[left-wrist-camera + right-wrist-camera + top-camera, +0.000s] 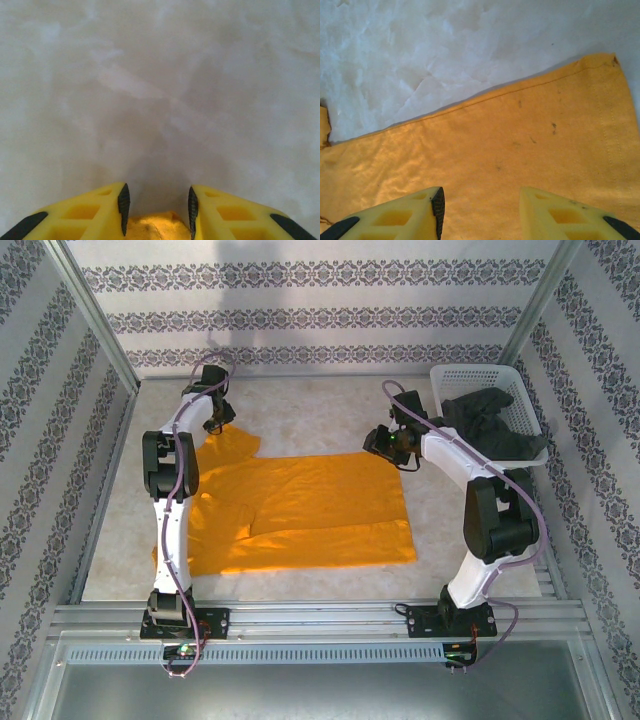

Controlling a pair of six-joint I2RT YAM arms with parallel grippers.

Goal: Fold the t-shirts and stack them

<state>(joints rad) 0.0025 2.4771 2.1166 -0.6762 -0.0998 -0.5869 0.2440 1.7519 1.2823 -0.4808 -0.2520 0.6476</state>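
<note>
A bright orange-yellow t-shirt (310, 510) lies spread flat in the middle of the table, with one sleeve reaching toward the far left. At that sleeve, my left gripper (218, 428) is closing on a bunched lump of the orange cloth (157, 227), which sits low between its jaws (157, 189). My right gripper (386, 445) hovers open over the shirt's far right corner. Flat orange cloth (510, 150) and its hemmed edge show under the spread fingers (481, 194). A dark charcoal t-shirt (490, 425) lies crumpled in the basket.
The white lattice basket (470, 371) stands at the far right corner. Patterned walls close off the left, back and right sides. A metal rail (320, 615) runs along the near edge by the arm bases. Bare pale tabletop (320, 405) lies beyond the orange shirt.
</note>
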